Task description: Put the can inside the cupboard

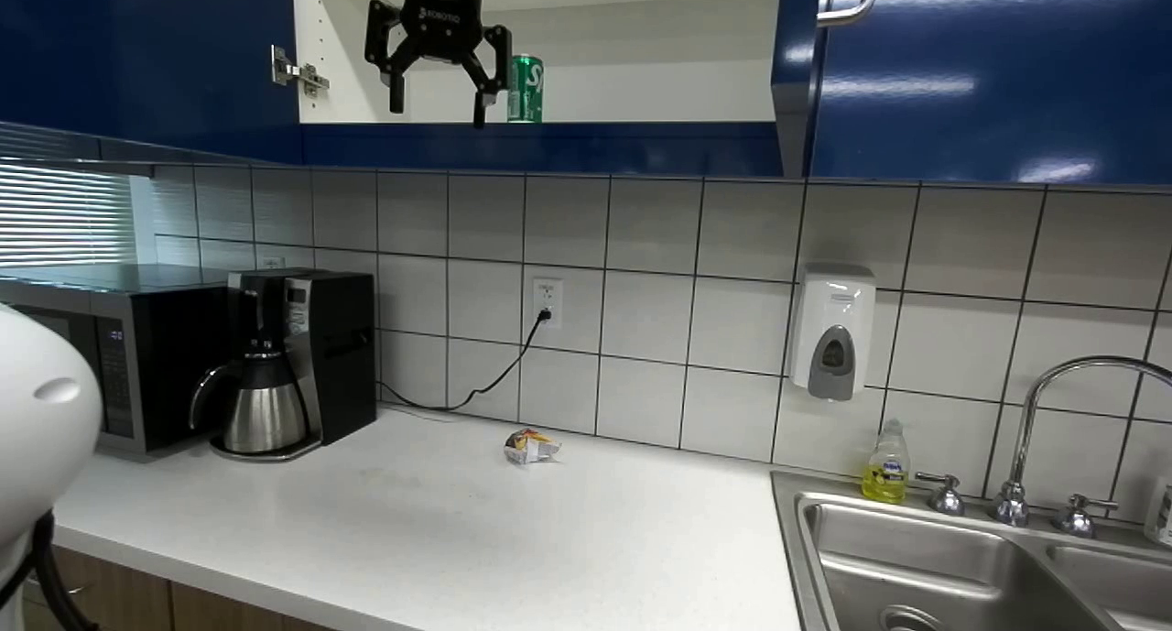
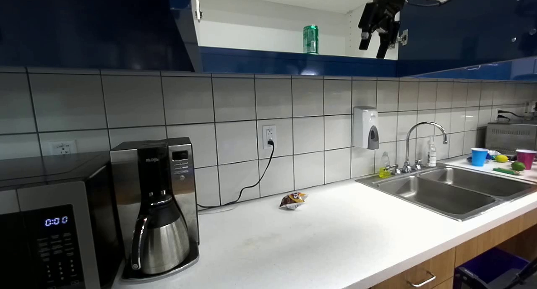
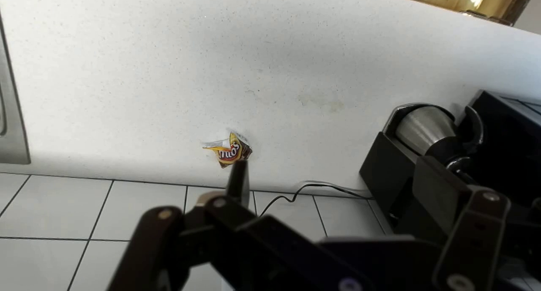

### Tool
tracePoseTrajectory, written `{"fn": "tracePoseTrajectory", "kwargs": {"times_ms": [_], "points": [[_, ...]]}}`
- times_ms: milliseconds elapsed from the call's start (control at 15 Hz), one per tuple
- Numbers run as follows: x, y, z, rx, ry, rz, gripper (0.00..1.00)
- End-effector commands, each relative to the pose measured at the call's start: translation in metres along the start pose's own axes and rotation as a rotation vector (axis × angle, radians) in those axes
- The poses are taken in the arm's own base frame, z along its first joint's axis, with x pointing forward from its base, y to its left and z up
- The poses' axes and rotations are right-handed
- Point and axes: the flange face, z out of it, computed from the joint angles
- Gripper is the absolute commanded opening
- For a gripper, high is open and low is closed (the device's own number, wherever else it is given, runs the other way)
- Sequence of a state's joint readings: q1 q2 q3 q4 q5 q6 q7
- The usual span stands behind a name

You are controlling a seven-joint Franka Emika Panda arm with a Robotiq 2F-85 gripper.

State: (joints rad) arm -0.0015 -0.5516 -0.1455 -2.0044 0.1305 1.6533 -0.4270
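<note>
The green can (image 1: 526, 89) stands upright on the cupboard's bottom shelf near the front edge; it also shows in an exterior view (image 2: 311, 39). The cupboard (image 1: 549, 146) is open, with glossy dark blue doors and a white interior; its front edge shows in an exterior view too (image 2: 260, 61). My gripper (image 1: 438, 109) is open and empty in front of the cupboard opening, fingers pointing down. It is beside the can and apart from it in an exterior view (image 2: 373, 48). In the wrist view the fingers (image 3: 338, 175) are spread with nothing between them; the can is out of view there.
A crumpled snack bag (image 2: 293, 200) lies on the white counter (image 1: 439, 539). A coffee maker (image 1: 343, 356) and a black microwave (image 1: 179, 365) stand on the counter. A soap dispenser (image 1: 833, 329) hangs on the tiled wall near the sink (image 1: 792, 539). Open cupboard doors (image 1: 146, 54) flank the opening.
</note>
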Motion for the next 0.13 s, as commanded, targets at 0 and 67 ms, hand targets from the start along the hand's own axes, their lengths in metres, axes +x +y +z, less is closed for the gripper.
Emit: {"fn": "tracePoseTrajectory", "kwargs": {"times_ms": [0,67], "points": [[0.0004,0.0001,-0.0006,0.0,-0.001,0.0,1.0],[0.0004,0.0001,-0.0006,0.0,-0.001,0.0,1.0]]}}
